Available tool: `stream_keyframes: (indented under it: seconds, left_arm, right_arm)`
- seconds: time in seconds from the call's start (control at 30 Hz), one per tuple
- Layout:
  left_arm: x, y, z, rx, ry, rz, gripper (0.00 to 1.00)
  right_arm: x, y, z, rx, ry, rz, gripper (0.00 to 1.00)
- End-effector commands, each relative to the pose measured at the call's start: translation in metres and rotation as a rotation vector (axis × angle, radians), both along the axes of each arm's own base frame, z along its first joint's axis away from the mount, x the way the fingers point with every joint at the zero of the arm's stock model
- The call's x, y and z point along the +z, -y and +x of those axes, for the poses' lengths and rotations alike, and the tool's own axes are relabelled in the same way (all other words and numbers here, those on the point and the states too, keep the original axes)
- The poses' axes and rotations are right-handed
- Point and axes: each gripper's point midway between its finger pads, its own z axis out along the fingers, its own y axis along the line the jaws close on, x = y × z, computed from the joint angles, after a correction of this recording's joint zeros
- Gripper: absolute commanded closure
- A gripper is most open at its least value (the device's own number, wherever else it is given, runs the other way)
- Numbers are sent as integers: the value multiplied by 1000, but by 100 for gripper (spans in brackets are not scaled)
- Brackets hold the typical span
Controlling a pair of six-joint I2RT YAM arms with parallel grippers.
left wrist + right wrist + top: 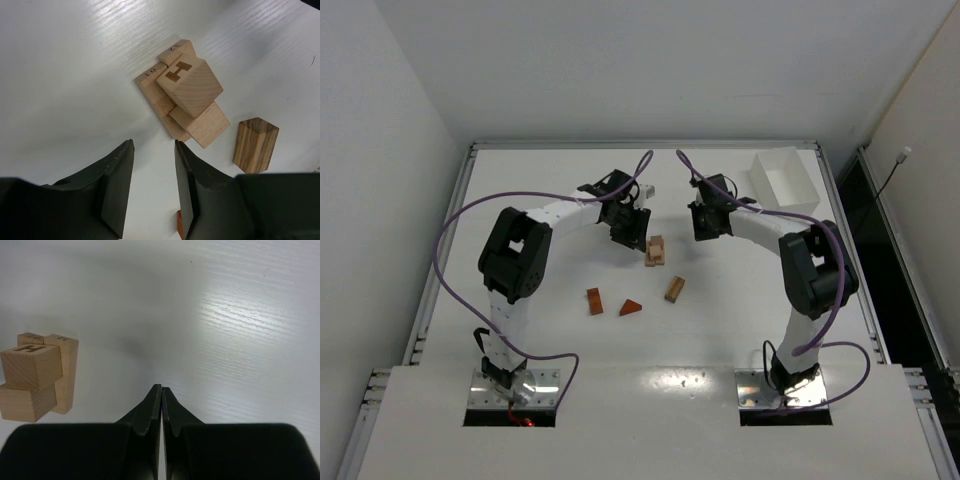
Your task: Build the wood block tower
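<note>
Light-tan wooden tower (655, 250) stands low; reddish-brown brick (594, 301), reddish-brown wedge (631, 308) and striped block (674, 289) lie loose toward six o'clock. Left end effector (153, 146) released, right end effector (161, 388) clenched empty.

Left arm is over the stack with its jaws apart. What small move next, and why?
Probably raise the left gripper straight up, clear of the tower. Its jaws stand apart and empty, the H-marked block already sits on top, and the darker striped block waits loose beside it.
</note>
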Motion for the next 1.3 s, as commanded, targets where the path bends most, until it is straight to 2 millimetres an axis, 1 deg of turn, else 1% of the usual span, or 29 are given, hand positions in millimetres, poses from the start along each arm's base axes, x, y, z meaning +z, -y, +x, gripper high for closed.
stream_keyframes:
  seconds: [0.0,0.03,0.1,0.27,0.3,0.33,0.37,0.6,0.7,0.77,0.8,0.9,1.27]
  left_arm:
    - [13,13,10,-18,37,-32,65]
    - [13,13,10,-18,37,-32,65]
    - [13,13,10,-18,37,-32,61]
    - [12,14,12,-18,37,-32,58]
    - [11,13,10,-18,29,-28,58]
    - [14,14,12,-18,36,-32,58]
    - [10,14,12,-18,29,-28,58]
    - [10,14,12,-18,28,-28,57]
    - [13,15,14,-18,37,-32,57]
    - [13,15,14,-18,37,-32,54]
    - [8,15,14,-18,29,-28,54]
    - [8,15,14,-18,28,-28,52]
    - [8,15,14,-18,28,-28,51]
  right_arm:
    - [18,-3,6,-15,54,45,100]
    - [18,-3,6,-15,53,45,100]
    - [18,-3,6,-15,53,45,100]
    - [18,-3,6,-15,53,45,100]
    - [18,-3,6,-15,53,45,100]
    - [18,-3,6,-15,53,45,100]
    - [18,-3,6,-15,53,45,100]
    - [18,-4,6,-9,51,52,100]
    - [18,-4,6,-9,51,52,100]
    - [18,-4,6,-9,51,52,100]
    - [18,-6,5,-4,48,58,100]
    - [19,-6,5,-11,46,64,100]
    - [20,-8,6,-6,52,74,100]
